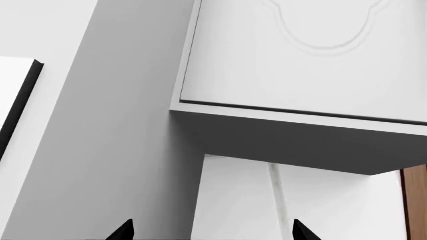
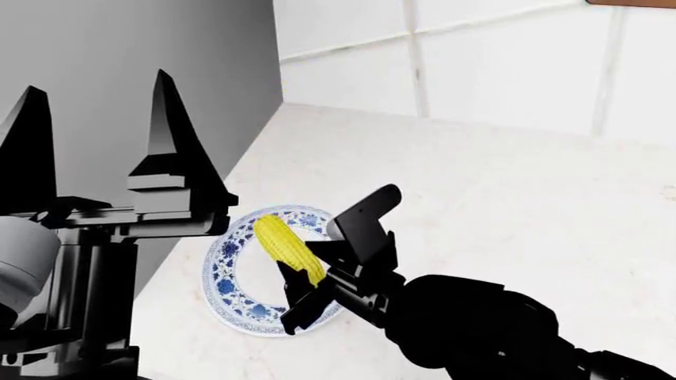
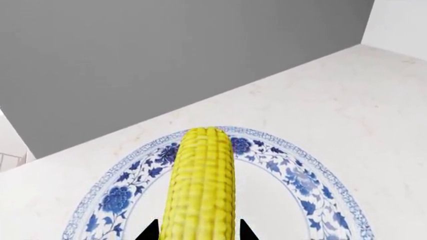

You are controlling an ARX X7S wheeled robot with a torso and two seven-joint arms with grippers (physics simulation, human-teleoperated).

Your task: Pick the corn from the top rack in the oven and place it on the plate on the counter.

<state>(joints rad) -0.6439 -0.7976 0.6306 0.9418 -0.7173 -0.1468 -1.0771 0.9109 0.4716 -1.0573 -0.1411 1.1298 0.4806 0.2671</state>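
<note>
Yellow corn (image 3: pixel 201 185) clamped in right gripper (image 3: pixel 197 231) over plate (image 3: pixel 293 175); left gripper (image 2: pixel 100 127) apart, head and left wrist views.

Illumination is bright, even and diffuse; renders are sharp, without glare or blur; the white marbled stone counter (image 2: pixel 507 206) carries only faint shadows.
</note>
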